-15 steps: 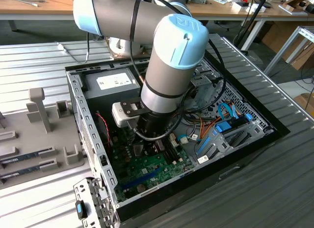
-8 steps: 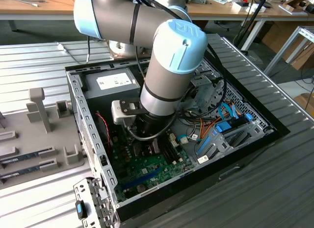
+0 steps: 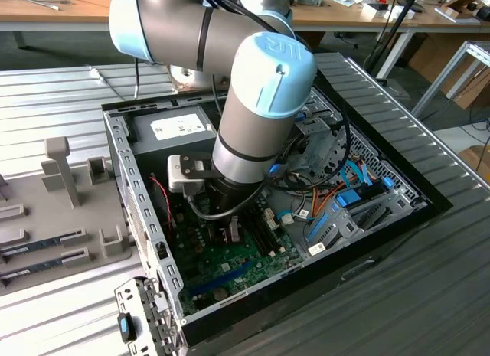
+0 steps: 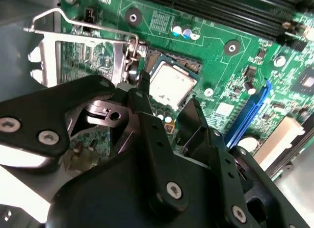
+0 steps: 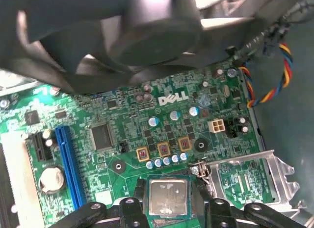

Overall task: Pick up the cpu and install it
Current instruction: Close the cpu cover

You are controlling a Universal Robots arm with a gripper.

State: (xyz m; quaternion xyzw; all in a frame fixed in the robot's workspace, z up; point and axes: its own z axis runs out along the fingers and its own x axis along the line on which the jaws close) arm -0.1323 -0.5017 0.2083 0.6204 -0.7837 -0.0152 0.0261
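The open computer case [image 3: 398, 189] lies on a ribbed metal surface [image 3: 61, 88], and the arm [image 3: 260, 103] reaches down into it over the green motherboard [image 3: 237, 260]. In both wrist views the cpu [image 4: 170, 85] [image 5: 168, 197] is between the fingertips at its socket on the board, askew to the frame and not yet flat in it, its silvery top showing, with the hinged metal retention plate [image 4: 73, 56] swung open just beside it. The tool [image 4: 169, 103] hangs directly above the chip, its two black fingers [image 4: 146, 93] spread to either side of it; the jaws are part closed, to about the chip's width, with the tips holding it at its edges. My reading is that the placing step is still under way: the chip appears held and being lined up over the socket, not yet seated, with the plate not yet closed over it. Any next move would call for a straight, gentle motion that does not drag the chip sideways across the socket contacts
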